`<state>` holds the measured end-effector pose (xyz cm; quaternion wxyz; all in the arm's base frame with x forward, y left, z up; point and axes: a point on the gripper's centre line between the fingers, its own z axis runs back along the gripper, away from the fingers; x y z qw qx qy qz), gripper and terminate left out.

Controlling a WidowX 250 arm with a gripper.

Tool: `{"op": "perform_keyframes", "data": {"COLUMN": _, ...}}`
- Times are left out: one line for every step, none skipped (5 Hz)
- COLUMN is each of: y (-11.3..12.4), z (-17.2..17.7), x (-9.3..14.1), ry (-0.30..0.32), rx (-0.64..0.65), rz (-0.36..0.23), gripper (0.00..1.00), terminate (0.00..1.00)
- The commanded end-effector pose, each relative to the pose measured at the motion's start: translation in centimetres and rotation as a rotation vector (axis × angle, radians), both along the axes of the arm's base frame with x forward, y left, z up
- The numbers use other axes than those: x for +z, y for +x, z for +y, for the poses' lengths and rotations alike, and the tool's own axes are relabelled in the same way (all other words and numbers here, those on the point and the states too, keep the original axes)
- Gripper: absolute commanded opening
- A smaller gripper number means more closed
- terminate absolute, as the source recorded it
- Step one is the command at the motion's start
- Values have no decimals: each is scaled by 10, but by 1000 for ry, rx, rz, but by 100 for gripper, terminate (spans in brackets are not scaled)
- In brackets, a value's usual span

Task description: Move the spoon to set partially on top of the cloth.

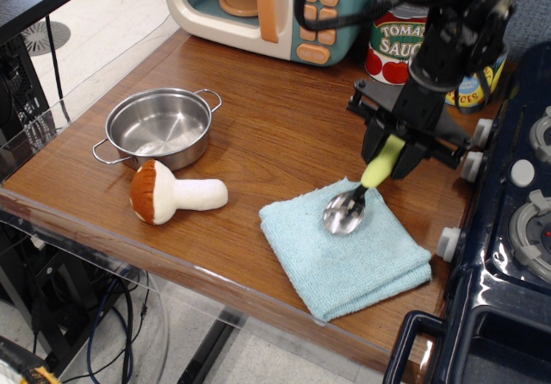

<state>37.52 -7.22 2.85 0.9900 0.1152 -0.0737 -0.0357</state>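
Observation:
The light blue cloth [344, 250] lies on the wooden table near the front right. My gripper [389, 153] is above the cloth's back edge, shut on the yellow-green handle of the spoon [360, 195]. The spoon hangs tilted, handle up and to the right. Its silver bowl [343, 215] is low over the cloth's back part; I cannot tell if it touches.
A steel two-handled pot [160, 126] and a toy mushroom [175, 193] sit at the left. A toy microwave [267, 9], a tomato sauce can [398, 44] and a pineapple can [479, 87] stand at the back. A dark toy stove [508, 229] borders the right.

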Motion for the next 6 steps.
{"op": "perform_keyframes", "data": {"y": 2, "z": 6, "x": 4, "ry": -34, "rx": -7, "rz": -8, "gripper": 0, "terminate": 0}}
{"op": "perform_keyframes", "data": {"y": 1, "z": 12, "x": 9, "ry": -32, "rx": 38, "rz": -27, "gripper": 100, "terminate": 0}}
{"op": "perform_keyframes", "data": {"y": 3, "z": 18, "x": 21, "ry": -26, "rx": 41, "rz": -38, "gripper": 100, "terminate": 0}}
{"op": "perform_keyframes", "data": {"y": 7, "z": 23, "x": 37, "ry": -59, "rx": 31, "rz": -39, "gripper": 100, "terminate": 0}}
{"op": "perform_keyframes", "data": {"y": 7, "z": 30, "x": 68, "ry": -109, "rx": 45, "rz": -111, "gripper": 100, "terminate": 0}}
{"op": "perform_keyframes", "data": {"y": 3, "z": 37, "x": 100, "ry": -175, "rx": 38, "rz": -160, "gripper": 100, "terminate": 0}}
